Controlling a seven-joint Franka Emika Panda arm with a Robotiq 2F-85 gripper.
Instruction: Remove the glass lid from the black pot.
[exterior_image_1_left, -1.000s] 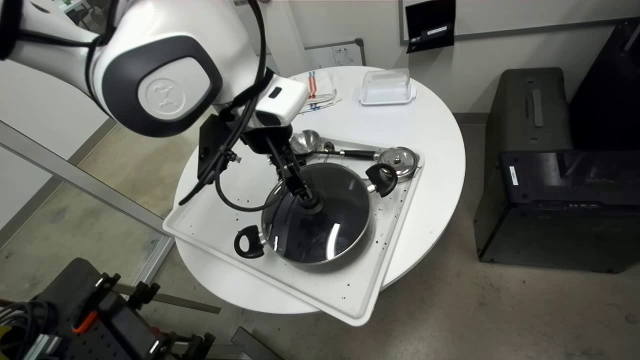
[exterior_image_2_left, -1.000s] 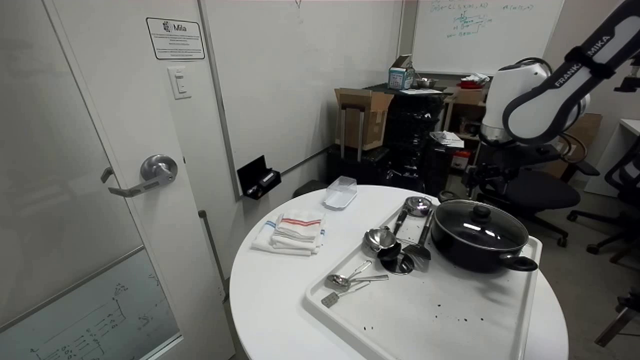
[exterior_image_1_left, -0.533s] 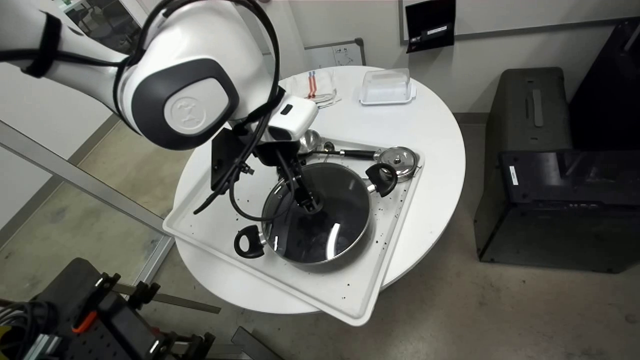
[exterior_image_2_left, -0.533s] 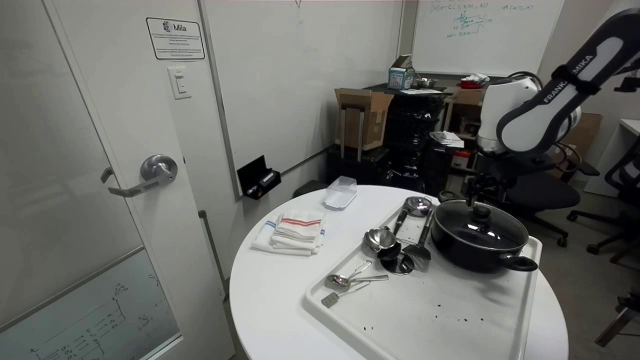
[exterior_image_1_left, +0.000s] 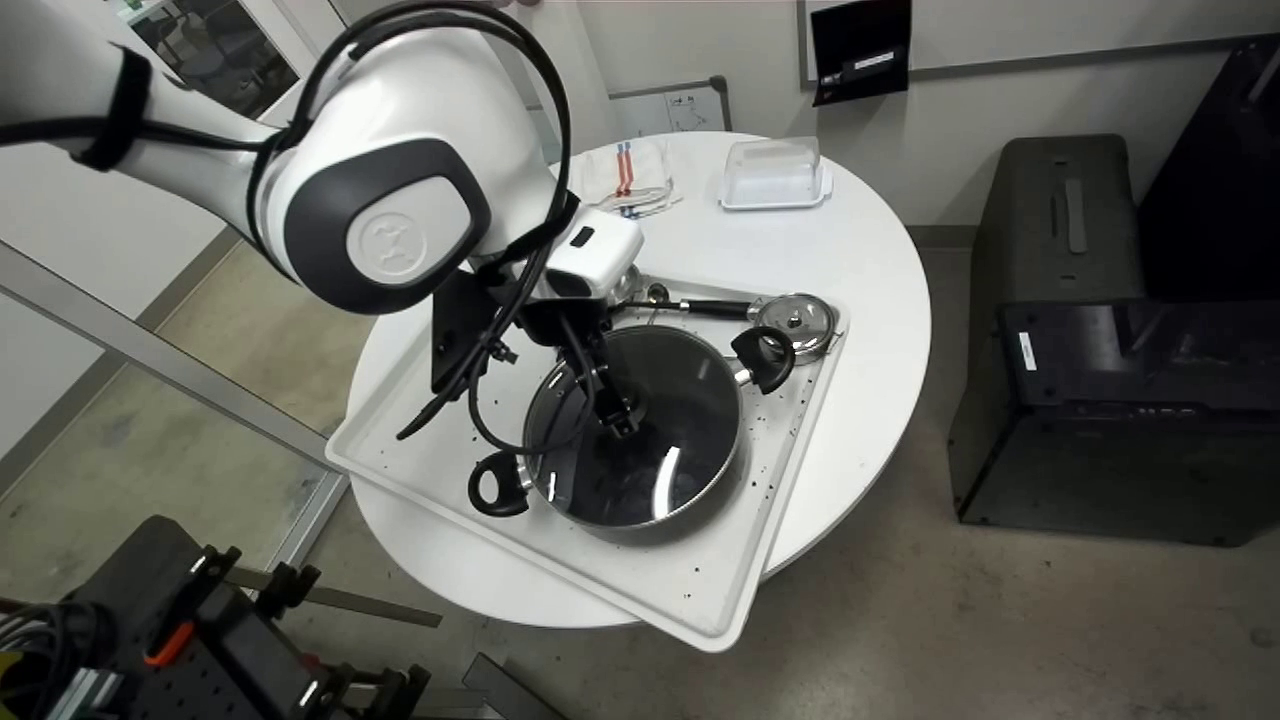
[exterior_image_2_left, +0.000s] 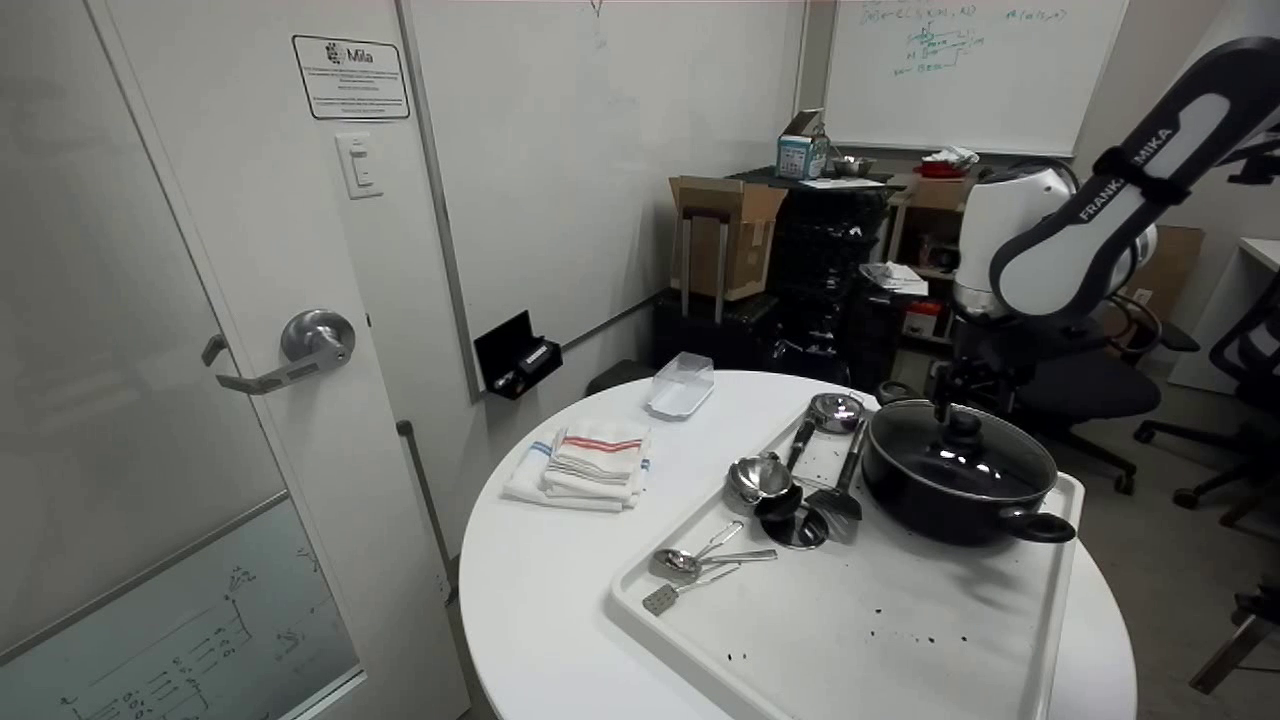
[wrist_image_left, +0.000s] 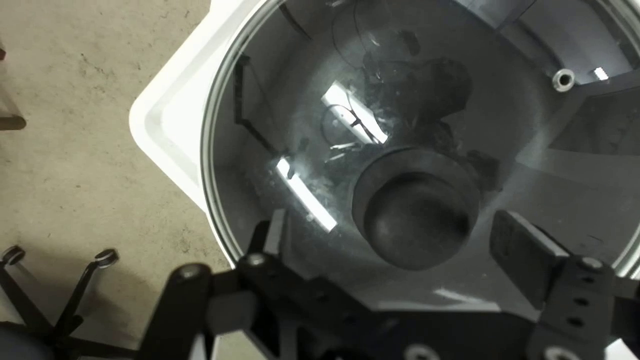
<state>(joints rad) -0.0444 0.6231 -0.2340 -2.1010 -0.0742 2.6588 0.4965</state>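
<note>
The glass lid (exterior_image_1_left: 690, 400) sits on the black pot (exterior_image_2_left: 920, 508), and both show in both exterior views. The lid has a metal rim and a dark centre knob (exterior_image_2_left: 963, 425). In the wrist view the lid (wrist_image_left: 310, 115) fills most of the picture, with the knob (wrist_image_left: 420, 220) between the fingers. My gripper (wrist_image_left: 398, 245) is open, one finger on each side of the knob, with a gap on both sides. In an exterior view the fingertips (exterior_image_2_left: 942, 402) are just above and beside the knob. Whether they touch the glass I cannot tell.
The pot stands on a white tray (exterior_image_2_left: 850, 620) on a round white table (exterior_image_2_left: 560, 580). Beside it lie a silvery round utensil (exterior_image_1_left: 797, 322), a black spatula (exterior_image_2_left: 838, 500) and small metal tools. Folded towels (exterior_image_2_left: 590, 465) and a clear plastic box (exterior_image_1_left: 770, 175) stand farther off.
My arm has moved over the pot and down, bringing the open gripper closer to the knob. The lid and pot have not moved.
</note>
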